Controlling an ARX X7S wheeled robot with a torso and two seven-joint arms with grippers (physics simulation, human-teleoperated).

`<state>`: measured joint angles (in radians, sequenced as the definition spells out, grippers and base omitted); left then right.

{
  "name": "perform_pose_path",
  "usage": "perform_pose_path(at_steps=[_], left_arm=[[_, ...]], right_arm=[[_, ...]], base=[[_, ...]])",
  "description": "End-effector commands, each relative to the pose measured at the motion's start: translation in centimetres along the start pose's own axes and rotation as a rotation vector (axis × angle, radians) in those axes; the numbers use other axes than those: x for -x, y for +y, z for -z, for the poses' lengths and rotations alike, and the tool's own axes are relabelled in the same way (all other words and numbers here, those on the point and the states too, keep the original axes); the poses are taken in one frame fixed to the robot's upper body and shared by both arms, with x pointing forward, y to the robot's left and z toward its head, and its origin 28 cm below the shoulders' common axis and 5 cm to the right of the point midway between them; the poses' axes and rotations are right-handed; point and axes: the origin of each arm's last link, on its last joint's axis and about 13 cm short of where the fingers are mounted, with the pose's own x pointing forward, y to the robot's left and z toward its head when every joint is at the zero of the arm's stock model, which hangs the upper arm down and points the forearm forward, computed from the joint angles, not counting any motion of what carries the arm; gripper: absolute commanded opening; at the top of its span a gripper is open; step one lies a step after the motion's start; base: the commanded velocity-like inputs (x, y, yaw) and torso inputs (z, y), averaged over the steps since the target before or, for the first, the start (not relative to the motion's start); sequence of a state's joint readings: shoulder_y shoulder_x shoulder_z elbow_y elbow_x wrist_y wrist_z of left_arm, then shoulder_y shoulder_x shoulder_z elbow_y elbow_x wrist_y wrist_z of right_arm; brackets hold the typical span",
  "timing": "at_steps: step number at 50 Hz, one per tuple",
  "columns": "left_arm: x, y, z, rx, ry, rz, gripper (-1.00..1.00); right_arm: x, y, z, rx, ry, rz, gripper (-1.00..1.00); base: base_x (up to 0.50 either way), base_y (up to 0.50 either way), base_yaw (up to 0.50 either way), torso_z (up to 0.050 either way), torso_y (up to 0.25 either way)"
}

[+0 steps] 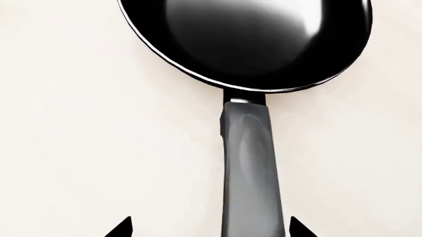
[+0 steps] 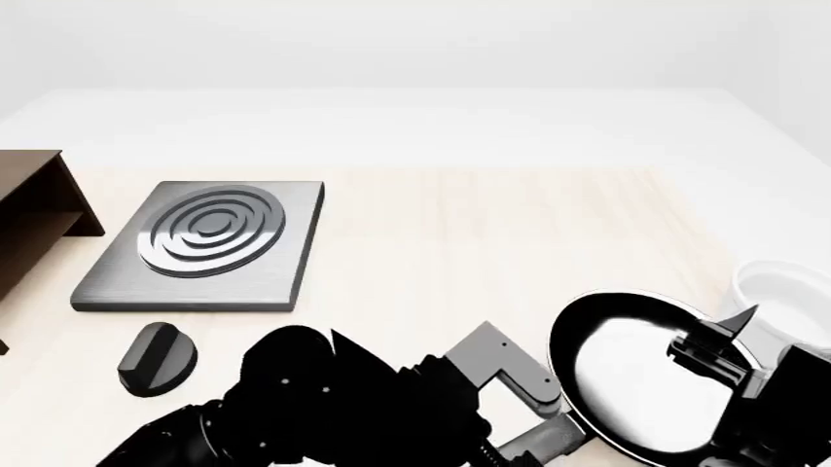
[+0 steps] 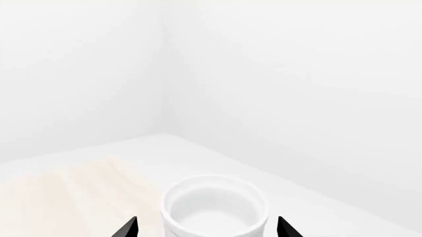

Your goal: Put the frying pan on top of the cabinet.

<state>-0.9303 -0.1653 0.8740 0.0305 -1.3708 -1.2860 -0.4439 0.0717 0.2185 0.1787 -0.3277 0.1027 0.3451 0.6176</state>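
Head view: the wide middle of the pale table [image 2: 520,233] lies bare between the grey stove plate [image 2: 208,243] and the frying pan [image 2: 636,379]. The stove plate lies flat just beside the dark brown cabinet [image 2: 33,219], whose top runs off the frame at the far left. A small black knob [image 2: 156,358] stands near the plate's front edge. A white bowl [image 2: 779,292] stands just beside the pan's right rim. Left wrist view: the fingertips [image 1: 122,228] of the left gripper [image 1: 211,228] stand apart on either side of the pan handle, bare table on both sides.
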Motion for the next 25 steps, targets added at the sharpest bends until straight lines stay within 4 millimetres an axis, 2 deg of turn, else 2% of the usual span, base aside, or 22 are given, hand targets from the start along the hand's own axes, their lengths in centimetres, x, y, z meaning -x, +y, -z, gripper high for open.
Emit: perform_pose_path(at_steps=[1, 25], left_arm=[[-1.5, 1.4, -0.2, 0.006, 0.007, -0.003, 1.00], [-3.9, -0.1, 0.9, -0.027, 0.075, 0.125, 1.00]], right_arm=[[0.0, 0.2, 0.3, 0.001, 0.007, -0.009, 1.00], [0.0, 0.1, 0.2, -0.004, 0.004, -0.013, 1.00]], base=[[0.00, 0.00, 0.00, 0.000, 0.000], [0.00, 0.00, 0.00, 0.000, 0.000]])
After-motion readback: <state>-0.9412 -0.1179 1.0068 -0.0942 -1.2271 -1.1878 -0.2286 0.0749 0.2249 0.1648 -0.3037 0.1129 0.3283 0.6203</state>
